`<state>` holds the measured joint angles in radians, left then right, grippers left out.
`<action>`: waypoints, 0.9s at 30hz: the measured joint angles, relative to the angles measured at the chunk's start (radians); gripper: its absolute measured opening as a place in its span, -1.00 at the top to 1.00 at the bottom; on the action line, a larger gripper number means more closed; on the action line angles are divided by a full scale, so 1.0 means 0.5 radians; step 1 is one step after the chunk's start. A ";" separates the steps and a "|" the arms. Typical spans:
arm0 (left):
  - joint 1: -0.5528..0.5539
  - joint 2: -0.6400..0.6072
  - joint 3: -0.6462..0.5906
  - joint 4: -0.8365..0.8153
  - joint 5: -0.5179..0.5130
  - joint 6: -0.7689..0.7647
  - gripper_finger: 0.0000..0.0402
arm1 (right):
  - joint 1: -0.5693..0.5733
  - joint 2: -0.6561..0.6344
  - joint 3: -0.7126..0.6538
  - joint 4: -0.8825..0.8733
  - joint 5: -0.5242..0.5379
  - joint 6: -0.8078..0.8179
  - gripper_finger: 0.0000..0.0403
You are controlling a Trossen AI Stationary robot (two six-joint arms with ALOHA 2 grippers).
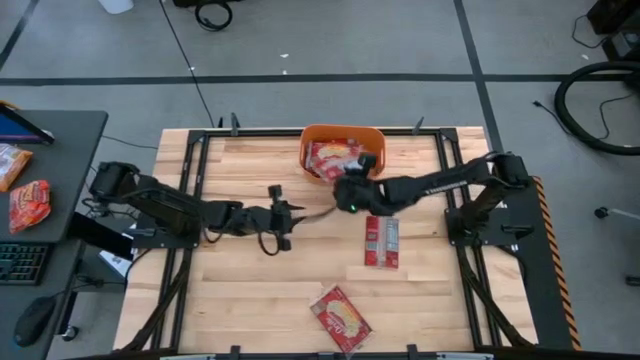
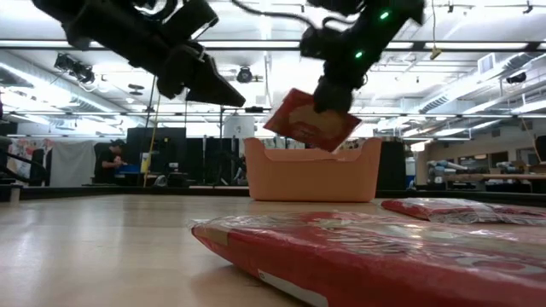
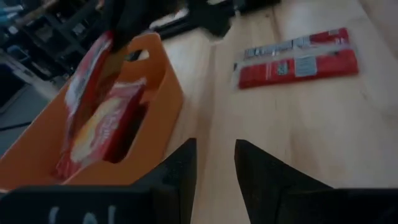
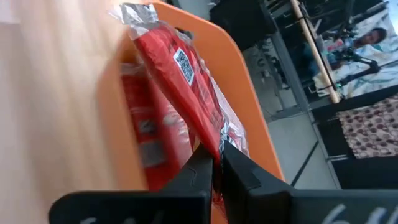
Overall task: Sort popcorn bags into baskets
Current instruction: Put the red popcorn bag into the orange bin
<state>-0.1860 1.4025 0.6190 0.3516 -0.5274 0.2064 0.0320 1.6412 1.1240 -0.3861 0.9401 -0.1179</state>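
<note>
The orange basket (image 1: 312,135) stands at the table's far edge, middle, with red packets lying inside (image 1: 332,155). My right gripper (image 1: 366,166) hovers over the basket's right half, shut on one red popcorn bag (image 2: 309,119). My left gripper (image 1: 285,216) is open above bare wood left of centre, its fingers pointing toward the basket (image 3: 155,118). One packet lies flat right of centre. Another packet (image 1: 340,318) lies flat near the near edge; it fills the foreground of the low view (image 2: 367,256). My right gripper pinches the popcorn bag by its edge (image 4: 210,140) between the two fingers, coming from above. The bag hangs tilted below the fingers, lifted clear of the table, over the basket's opening (image 4: 249,93). Its lower corner (image 2: 328,147) is about level with the rim.
A dark side table (image 1: 70,140) stands left of the work table with two more red packets (image 1: 30,203), a keyboard and a mouse. Black frame rails run along the table's sides (image 1: 185,200). A person (image 2: 111,162) sits far back in the room.
</note>
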 joint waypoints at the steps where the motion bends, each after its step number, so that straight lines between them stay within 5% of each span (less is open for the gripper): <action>1: 0.011 -0.031 -0.038 0.026 0.003 0.024 0.43 | -0.042 0.017 0.000 0.077 -0.004 -0.068 0.91; 6: 0.102 -0.169 -0.262 0.387 0.036 0.129 0.43 | -0.214 0.153 0.023 0.357 -0.046 -0.266 0.91; 14: 0.266 -0.429 -0.607 0.939 0.209 0.152 0.43 | -0.366 0.501 0.346 0.213 -0.185 -0.273 0.74; 21: 0.291 -0.549 -0.679 0.878 0.210 0.039 0.43 | -0.450 0.677 0.735 -0.332 -0.481 0.068 0.26; 24: 0.285 -0.546 -0.677 0.863 0.217 0.028 0.43 | -0.466 0.711 0.937 -0.687 -0.719 0.268 0.14; 27: 0.286 -0.546 -0.678 0.839 0.213 0.020 0.43 | -0.450 0.694 1.099 -1.019 -0.742 0.474 0.10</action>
<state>-0.0429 1.1294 0.2802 0.7714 -0.4211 0.2164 -0.1931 1.9881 1.6737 -0.8957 0.5691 0.1190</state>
